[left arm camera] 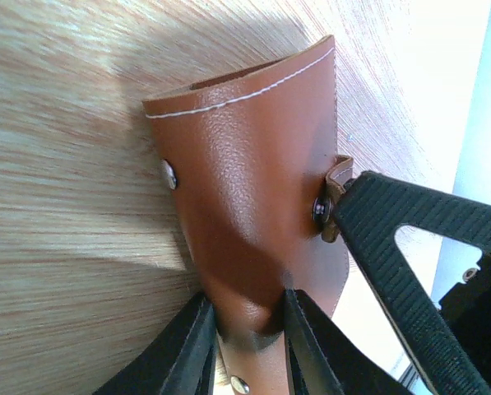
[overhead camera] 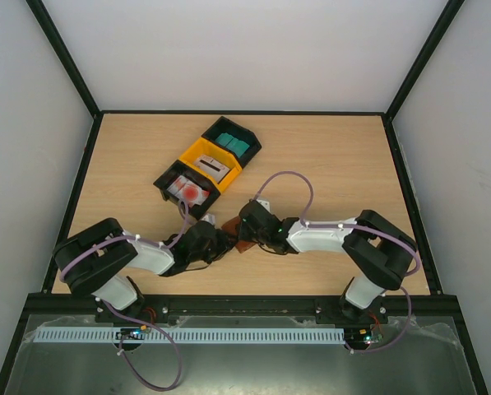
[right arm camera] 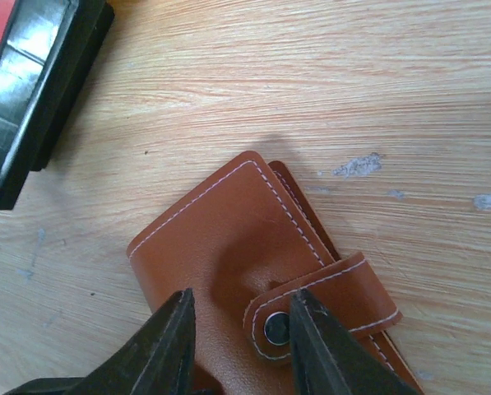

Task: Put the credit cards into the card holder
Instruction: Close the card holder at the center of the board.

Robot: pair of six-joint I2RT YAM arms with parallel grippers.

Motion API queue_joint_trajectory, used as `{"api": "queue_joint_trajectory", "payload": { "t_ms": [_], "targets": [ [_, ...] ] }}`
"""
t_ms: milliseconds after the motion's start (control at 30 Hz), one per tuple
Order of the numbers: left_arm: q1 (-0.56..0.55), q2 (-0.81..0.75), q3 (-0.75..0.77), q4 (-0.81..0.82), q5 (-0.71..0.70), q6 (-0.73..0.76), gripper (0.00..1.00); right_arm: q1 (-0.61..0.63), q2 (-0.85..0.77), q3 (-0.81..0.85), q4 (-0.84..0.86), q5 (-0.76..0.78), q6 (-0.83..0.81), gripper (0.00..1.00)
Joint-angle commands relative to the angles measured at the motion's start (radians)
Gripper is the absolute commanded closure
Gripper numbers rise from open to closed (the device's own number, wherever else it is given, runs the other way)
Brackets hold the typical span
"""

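The left gripper (left arm camera: 247,300) is closed narrowly on the near end of the brown card holder (left arm camera: 253,164), one finger on either side of the leather. The holder lies on the wooden table (overhead camera: 335,156) near the front edge, about the middle, between the two arms. From the right, the right gripper (right arm camera: 241,304) hangs over it, jaws partly apart on either side of the snap tab (right arm camera: 323,300), one finger at the strap. Beyond, a slanting row of bins holds the credit cards: white-and-red (overhead camera: 189,192) in the left black bin, grey (overhead camera: 215,167) in the yellow, teal (overhead camera: 235,145) in the far right.
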State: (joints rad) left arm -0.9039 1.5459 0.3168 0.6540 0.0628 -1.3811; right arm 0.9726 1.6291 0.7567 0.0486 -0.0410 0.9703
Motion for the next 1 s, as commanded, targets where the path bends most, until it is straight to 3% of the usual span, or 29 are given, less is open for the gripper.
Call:
{"api": "queue_joint_trajectory", "payload": {
  "t_ms": [0,200,300,400,633,767,967],
  "targets": [
    [0.002,0.076,-0.037,-0.196,0.008,0.005,0.74,0.003,-0.001,-0.071,0.007,-0.166,0.073,0.68],
    [0.001,0.082,-0.036,-0.193,0.010,0.006,0.74,-0.016,-0.015,-0.109,0.058,-0.191,0.120,0.70],
    [0.001,0.085,-0.036,-0.194,0.009,0.008,0.74,-0.020,-0.004,-0.116,0.074,-0.209,0.134,0.87],
    [0.001,0.087,-0.035,-0.194,0.011,0.009,0.74,-0.020,0.013,-0.112,0.075,-0.223,0.135,0.92],
    [0.001,0.088,-0.037,-0.195,0.009,0.011,0.74,-0.020,0.018,-0.125,0.084,-0.224,0.138,0.92],
    [0.001,0.089,-0.035,-0.195,0.011,0.013,0.74,-0.021,0.017,-0.136,0.104,-0.237,0.128,0.75],
    [0.001,0.091,-0.027,-0.204,0.010,0.022,0.75,-0.022,0.012,-0.141,0.141,-0.262,0.150,0.72]
  ]
}}
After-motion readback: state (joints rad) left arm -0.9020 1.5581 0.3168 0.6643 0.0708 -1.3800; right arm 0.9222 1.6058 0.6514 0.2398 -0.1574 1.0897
